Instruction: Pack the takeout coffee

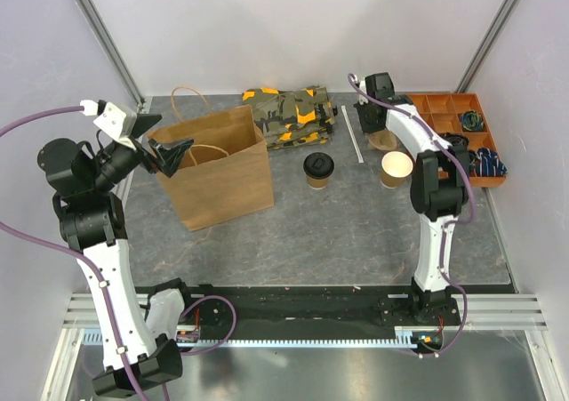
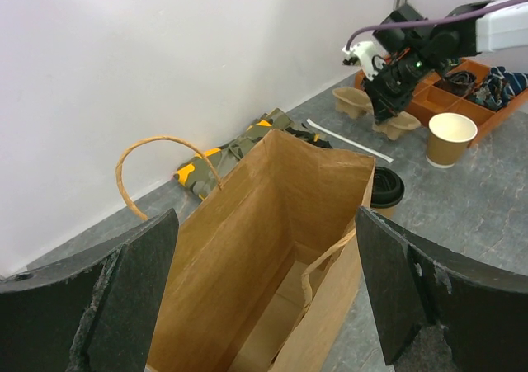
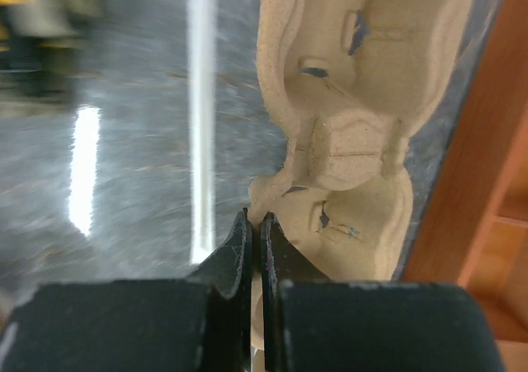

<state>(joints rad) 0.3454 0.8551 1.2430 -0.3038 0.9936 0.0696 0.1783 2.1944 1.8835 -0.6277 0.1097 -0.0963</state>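
Right tool is closed, its tips at the rim of the pulp carrier tray; they pinch it. The takeout coffee stands upright on the worktop, apart from that tool, between paper bag and lidless cup. The right arm reaches far, wrist bent down. The left tool hangs wide open at the bag's mouth, and in its wrist view a finger hides the lower part of the coffee.
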